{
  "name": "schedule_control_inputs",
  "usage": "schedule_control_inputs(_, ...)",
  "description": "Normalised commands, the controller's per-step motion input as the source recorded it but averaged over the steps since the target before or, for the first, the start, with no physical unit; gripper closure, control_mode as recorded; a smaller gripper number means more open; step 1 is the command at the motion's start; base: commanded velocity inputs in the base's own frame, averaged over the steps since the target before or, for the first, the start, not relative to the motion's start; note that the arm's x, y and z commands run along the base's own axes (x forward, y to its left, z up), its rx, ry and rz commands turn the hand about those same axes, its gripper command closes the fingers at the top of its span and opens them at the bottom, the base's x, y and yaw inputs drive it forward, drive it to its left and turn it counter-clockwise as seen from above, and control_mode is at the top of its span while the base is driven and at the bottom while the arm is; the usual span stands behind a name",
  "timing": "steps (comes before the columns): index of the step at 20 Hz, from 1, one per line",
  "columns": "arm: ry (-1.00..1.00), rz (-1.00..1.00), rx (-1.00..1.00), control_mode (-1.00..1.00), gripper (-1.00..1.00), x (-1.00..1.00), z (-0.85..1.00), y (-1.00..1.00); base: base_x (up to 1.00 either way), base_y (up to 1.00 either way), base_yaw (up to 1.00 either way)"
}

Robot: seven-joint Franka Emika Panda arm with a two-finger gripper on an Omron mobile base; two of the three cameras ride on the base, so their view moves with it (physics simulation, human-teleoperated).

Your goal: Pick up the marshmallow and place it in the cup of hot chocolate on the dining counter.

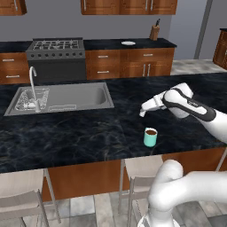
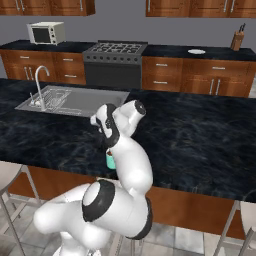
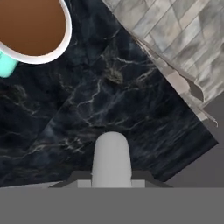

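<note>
Sink: inset steel basin (image 1: 66,97) at the black white-veined marble bench's (image 1: 66,133) 10 o'clock, curved tap beside it.
Cup: small teal handled cup of brown hot chocolate (image 1: 150,137), upright near the bench's front edge.
Arm: white, bent over the bench.
Tool (image 1: 142,113): above the cup, at its 11 o'clock; fingers together on a small white marshmallow (image 3: 111,157).
Stools: pale seats (image 1: 20,188) below the front edge.
</note>
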Motion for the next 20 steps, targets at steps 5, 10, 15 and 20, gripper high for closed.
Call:
schedule_control_inputs(5,-0.35,0.36,-0.14,-1.00,1.00,0.21,-0.19,-0.58,0.00,0.00,0.00)
schedule_control_inputs(10,-0.38,0.12,-0.15,-1.00,1.00,0.31,-0.43,-0.23,0.00,0.00,0.00)
schedule_control_inputs(15,-0.18,0.01,-0.48,-1.00,1.00,0.21,-0.35,-0.01,0.00,0.00,0.00)
schedule_control_inputs(20,0.05,-0.23,-0.32,-1.00,1.00,0.11,-0.01,-0.03,0.00,0.00,0.00)
